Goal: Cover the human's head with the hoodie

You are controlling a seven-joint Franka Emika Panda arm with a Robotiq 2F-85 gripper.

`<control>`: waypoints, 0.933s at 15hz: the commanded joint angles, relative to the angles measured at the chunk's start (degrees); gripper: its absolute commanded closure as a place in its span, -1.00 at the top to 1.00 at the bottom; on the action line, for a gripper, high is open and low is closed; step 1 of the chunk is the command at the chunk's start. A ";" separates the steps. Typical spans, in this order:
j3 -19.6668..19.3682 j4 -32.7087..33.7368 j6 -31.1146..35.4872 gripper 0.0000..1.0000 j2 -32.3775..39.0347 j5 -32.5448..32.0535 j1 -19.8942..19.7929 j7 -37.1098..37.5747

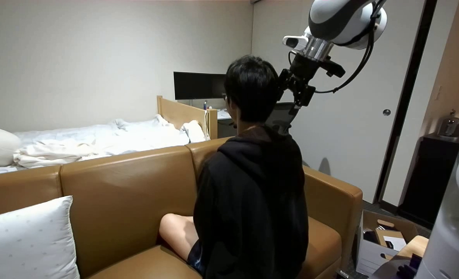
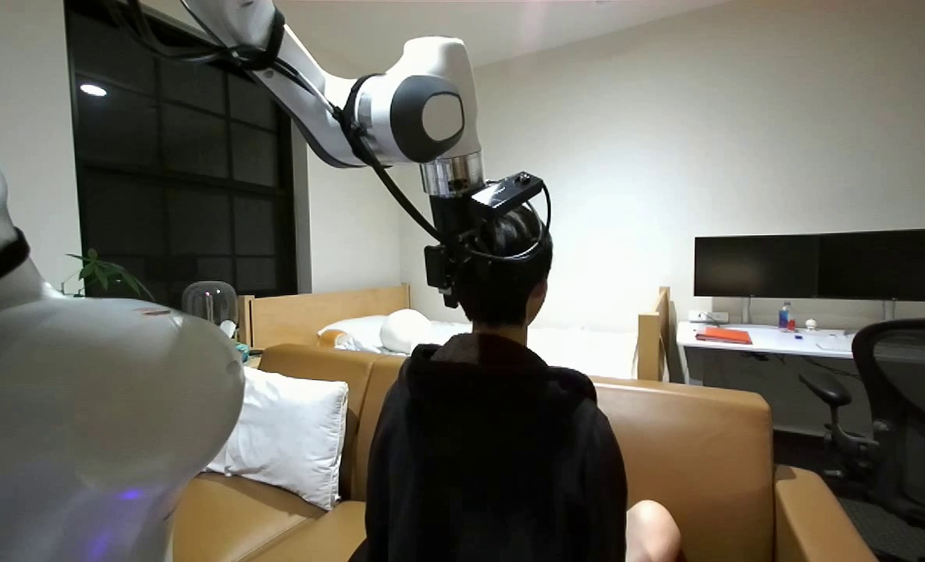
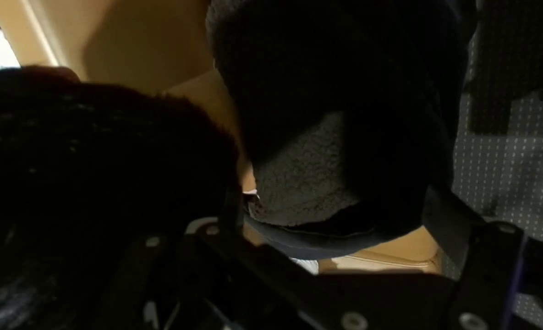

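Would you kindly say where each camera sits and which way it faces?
In an exterior view: behind the head, left side, facing sofa and sliding door; arm and jaws show.
In an exterior view: behind, right side, facing window and desk; arm shows.
Wrist view: on arm, looking down at head and hoodie; open jaws show.
Both exterior views share hoodie, sofa and bed.

Below the gripper (image 1: 291,100) runs a tan couch (image 1: 128,182), a white pillow (image 1: 28,240) on it well off to one side. Past the couch, farther out, rumpled white bedding (image 1: 97,135) covers a bed (image 1: 186,112). A desk (image 2: 766,343) bearing two dark monitors (image 2: 755,267) stands well apart from the gripper; a carton (image 1: 370,255) sits lower, near the couch.
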 commanded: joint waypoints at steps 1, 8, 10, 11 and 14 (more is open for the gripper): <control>0.42 -0.47 -1.77 1.00 -1.13 3.78 0.78 -4.38; 1.65 0.84 -9.46 1.00 -0.91 6.51 -0.34 -4.90; 1.56 1.79 -11.95 1.00 -1.50 7.59 -0.66 -5.97; 1.79 1.71 -11.65 1.00 -1.48 7.59 -0.99 -5.77; 3.34 0.74 -10.11 1.00 -1.13 6.58 -2.16 -5.13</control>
